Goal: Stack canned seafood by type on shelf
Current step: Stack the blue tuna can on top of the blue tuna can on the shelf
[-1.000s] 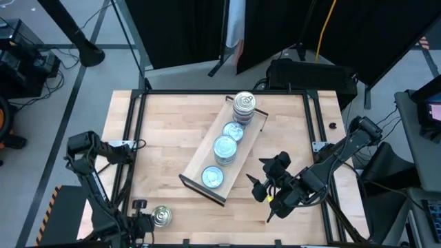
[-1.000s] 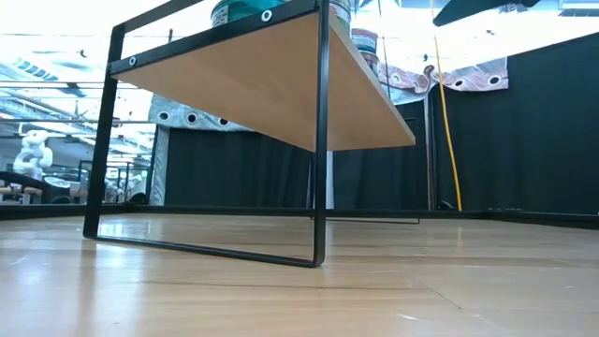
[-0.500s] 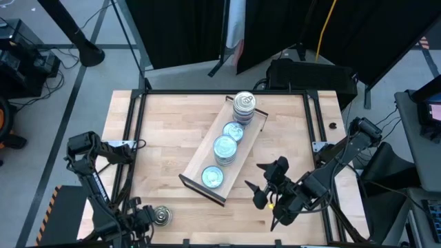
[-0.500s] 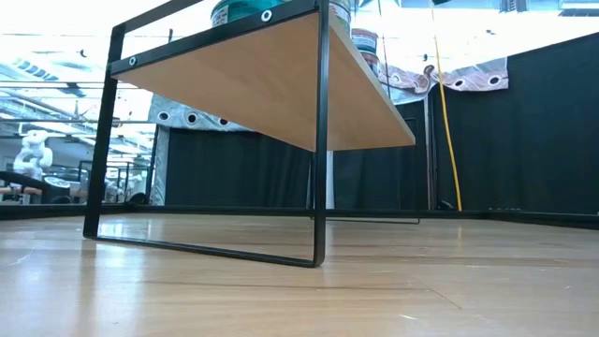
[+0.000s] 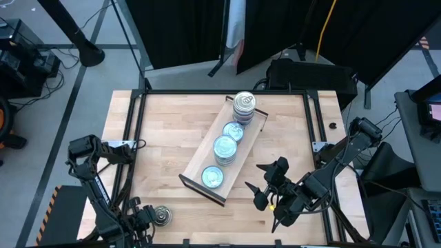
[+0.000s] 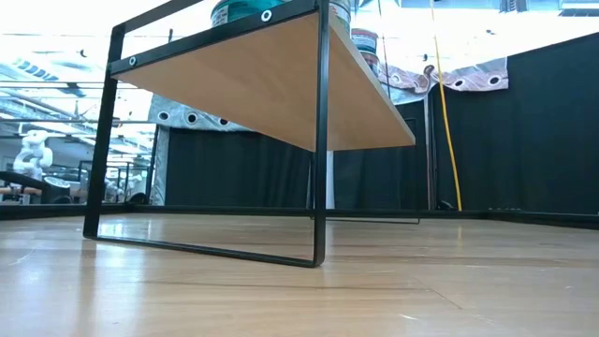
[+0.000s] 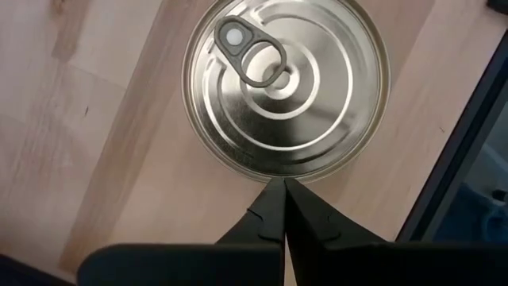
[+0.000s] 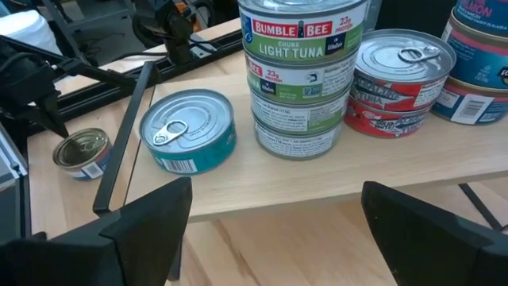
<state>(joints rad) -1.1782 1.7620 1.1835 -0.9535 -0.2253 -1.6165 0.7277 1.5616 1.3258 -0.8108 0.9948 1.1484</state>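
Near the tabletop's (image 5: pixel 158 138) front left corner, the left tool (image 5: pixel 142 219) was clenched empty beside a loose tin (image 5: pixel 161 217); the right tool (image 5: pixel 265 186) stood released by the shelf (image 5: pixel 242 151).

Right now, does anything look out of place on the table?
Yes. One silver-topped tin sits alone at the table's near-left edge, off the shelf. The left gripper is shut just beside it, gripping nothing.
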